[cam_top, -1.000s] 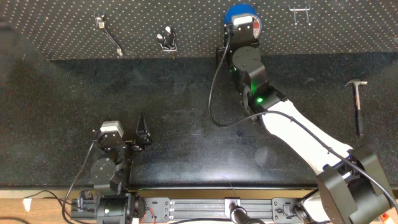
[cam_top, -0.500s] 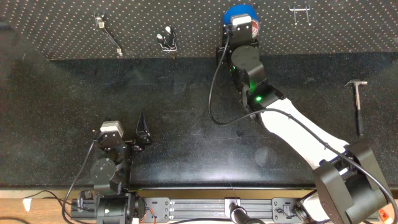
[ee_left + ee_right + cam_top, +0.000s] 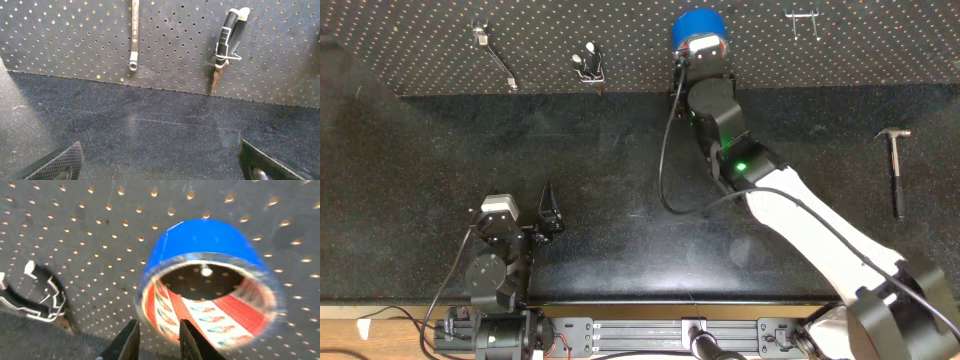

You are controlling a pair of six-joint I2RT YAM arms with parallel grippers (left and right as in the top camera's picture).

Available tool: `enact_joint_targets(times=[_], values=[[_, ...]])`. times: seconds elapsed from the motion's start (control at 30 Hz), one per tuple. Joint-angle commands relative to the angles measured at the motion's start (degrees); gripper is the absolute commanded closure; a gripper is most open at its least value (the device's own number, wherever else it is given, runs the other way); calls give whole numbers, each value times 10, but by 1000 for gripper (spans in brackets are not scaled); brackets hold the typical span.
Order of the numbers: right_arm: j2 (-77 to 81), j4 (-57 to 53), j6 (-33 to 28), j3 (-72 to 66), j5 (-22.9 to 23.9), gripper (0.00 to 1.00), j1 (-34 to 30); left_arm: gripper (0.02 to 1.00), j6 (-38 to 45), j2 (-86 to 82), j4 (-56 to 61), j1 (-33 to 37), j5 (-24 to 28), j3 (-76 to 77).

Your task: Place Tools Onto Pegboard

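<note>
Right end effector [image 3: 159,332] has let go of the blue tape roll [image 3: 200,240], core facing the far pegboard [image 3: 75,230]; left end effector [image 3: 160,152] stands open.

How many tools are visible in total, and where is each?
4. Wrench and pliers hang on the pegboard; the blue tape roll hangs there too, just beyond the right gripper; a hammer lies on the table. None seems hidden.

Tape [image 3: 210,245]: glossy blue plastic film. Wrench [image 3: 134,35]: bright polished metal. Worktop [image 3: 150,130] and pegboard [image 3: 175,40]: matt black, the former finely grained.
</note>
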Motion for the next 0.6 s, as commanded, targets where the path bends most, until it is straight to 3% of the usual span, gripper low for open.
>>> enact_joint_targets(times=[0.03,0.2,0.3,0.37,0.4,0.43,0.53,0.6], values=[[-74,-83,18,4,9,720,4,23,-5,-1,0,-2,-5,-3],[-170,-308,28,4,9,680,4,23,-5,-1,0,-2,-5,-3],[-198,-518,126,4,69,349,-15,23,-5,-1,0,-2,-5,-3],[-197,-589,147,4,71,159,-58,23,-5,-1,0,-2,-5,-3],[-198,-597,147,4,62,58,-80,23,-5,-1,0,-2,-5,-3],[-198,-603,146,4,42,38,-117,23,-5,-1,0,-2,-5,-3],[-198,-605,118,4,-40,36,-245,23,-5,-1,0,-2,-5,-3],[-198,-616,63,4,-93,34,-343,23,-5,-1,0,-2,-5,-3]])
